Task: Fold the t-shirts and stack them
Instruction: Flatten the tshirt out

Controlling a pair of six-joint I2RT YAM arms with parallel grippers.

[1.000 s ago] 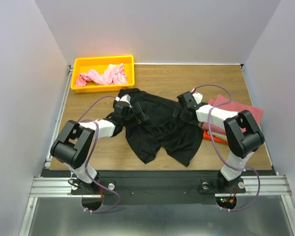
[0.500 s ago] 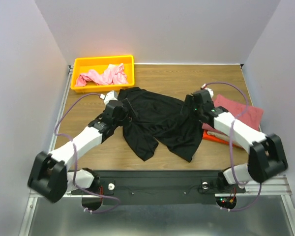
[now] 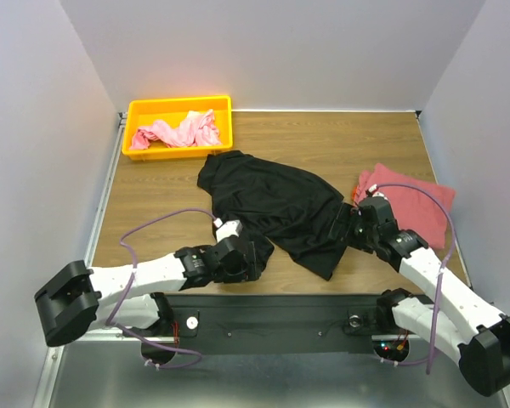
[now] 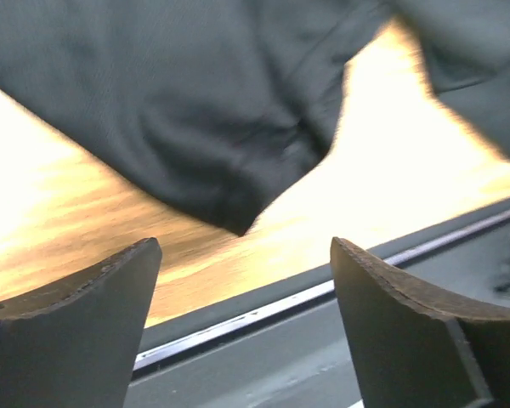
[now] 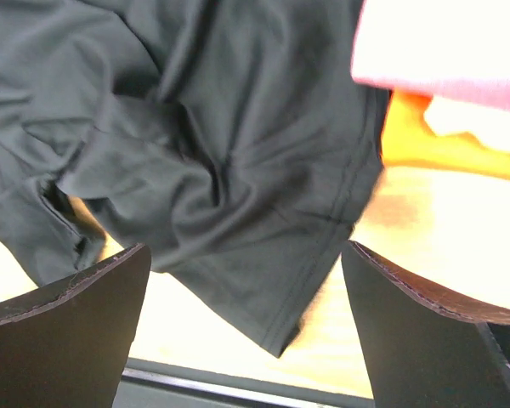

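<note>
Black tee (image 3: 272, 200) lies crumpled and unfolded mid-table (image 3: 340, 140). It's spread on a slant from just nearside of the yellow bin (image 3: 134, 109) down toward the near edge. One lobe ends close to the near edge abt centre, a shorter one sits a bit left of it.

L gripper (image 4: 245, 242) sits low by the near edge, left of centre, jaws spread wide w/ nothing btwn them. In the L wrist view a pointed corner of black cloth lies on the wood just ahead of the fingers, apart from them. The table's dark front rail runs below.

R gripper (image 5: 246, 246) is low toward the near-right corner, at the tee's right side. It's also spread wide and gripping nothing. In the R wrist view the tee's stitched hem lies on the wood ahead of the fingers; can't tell if they touch the cloth.

Rose-red tee (image 3: 412, 200) lies flat by the right edge, on top of an orange tee (image 5: 408, 136), only a strip of which shows. The black tee's right border reaches this stack. Light pink tee (image 3: 180, 132) is bunched inside the bin at the far-left corner.
</note>
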